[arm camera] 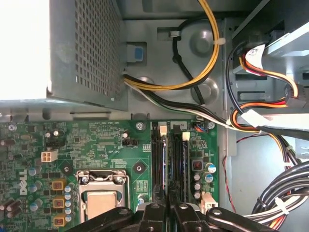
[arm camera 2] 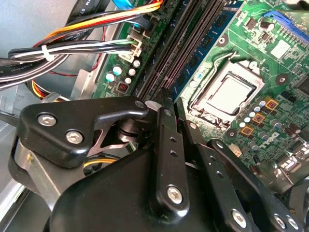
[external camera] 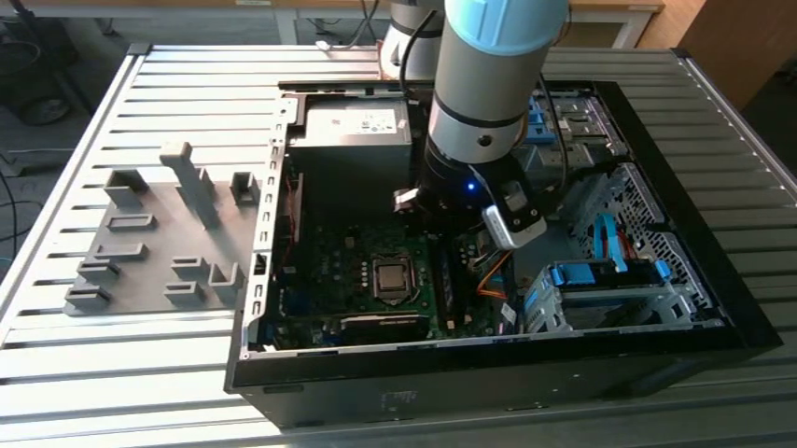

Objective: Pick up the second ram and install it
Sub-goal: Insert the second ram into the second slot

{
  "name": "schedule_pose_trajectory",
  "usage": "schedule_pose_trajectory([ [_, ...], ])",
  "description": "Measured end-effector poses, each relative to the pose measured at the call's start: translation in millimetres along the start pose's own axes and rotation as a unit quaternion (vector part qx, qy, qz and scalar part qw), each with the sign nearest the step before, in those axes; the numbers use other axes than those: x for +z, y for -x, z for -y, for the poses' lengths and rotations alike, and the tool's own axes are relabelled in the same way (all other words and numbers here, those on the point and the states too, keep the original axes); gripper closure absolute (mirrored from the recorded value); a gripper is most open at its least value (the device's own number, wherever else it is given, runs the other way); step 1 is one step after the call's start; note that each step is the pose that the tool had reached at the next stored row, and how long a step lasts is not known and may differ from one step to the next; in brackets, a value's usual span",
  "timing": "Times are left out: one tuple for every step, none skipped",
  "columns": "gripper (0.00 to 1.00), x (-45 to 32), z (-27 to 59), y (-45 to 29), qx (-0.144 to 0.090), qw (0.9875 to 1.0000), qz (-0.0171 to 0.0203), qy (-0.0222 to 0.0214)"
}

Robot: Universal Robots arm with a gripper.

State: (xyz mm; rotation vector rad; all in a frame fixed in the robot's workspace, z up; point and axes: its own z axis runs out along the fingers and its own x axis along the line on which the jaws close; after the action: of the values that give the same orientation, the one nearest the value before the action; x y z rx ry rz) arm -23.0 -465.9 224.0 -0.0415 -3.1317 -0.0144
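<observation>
Gripper (arm camera: pixel 168 212) fingers closed on second ram (arm camera: pixel 185 166); stick seated lengthwise in motherboard (arm camera: pixel 96 145) slot, long axis running away from gripper.

Hidden from you: memory slots (external camera: pixel 446 280) behind the arm (external camera: pixel 480 121); gripper (arm camera: pixel 168 212) cut off beside the processor socket (arm camera: pixel 101 198), finger gap unclear.

Two RAM sticks (arm camera: pixel 159 164), one motherboard (arm camera: pixel 96 145)
</observation>
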Motion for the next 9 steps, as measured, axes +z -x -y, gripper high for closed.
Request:
schedule_pose_trajectory([
  [0.86,0.1,0.2,0.0,-0.003,1.0000,0.0000,0.0000],
  [0.86,0.2,0.6,0.0,-0.007,1.0000,-0.0001,0.0000],
  [0.86,0.3,1.1,0.1,-0.010,1.0000,-0.0001,-0.0001],
  [0.86,0.6,1.4,0.1,-0.011,0.9999,-0.0001,-0.0002],
  [0.86,0.6,1.4,0.1,-0.011,0.9999,-0.0001,-0.0004],
  [0.86,0.7,1.5,0.0,-0.011,0.9999,-0.0001,-0.0005],
  [0.86,1.1,1.8,0.1,-0.011,0.9999,-0.0001,-0.0004],
  [0.86,1.4,2.3,0.1,-0.010,0.9999,-0.0001,-0.0004],
  [0.86,2.0,2.5,0.1,-0.009,1.0000,-0.0001,-0.0003],
])
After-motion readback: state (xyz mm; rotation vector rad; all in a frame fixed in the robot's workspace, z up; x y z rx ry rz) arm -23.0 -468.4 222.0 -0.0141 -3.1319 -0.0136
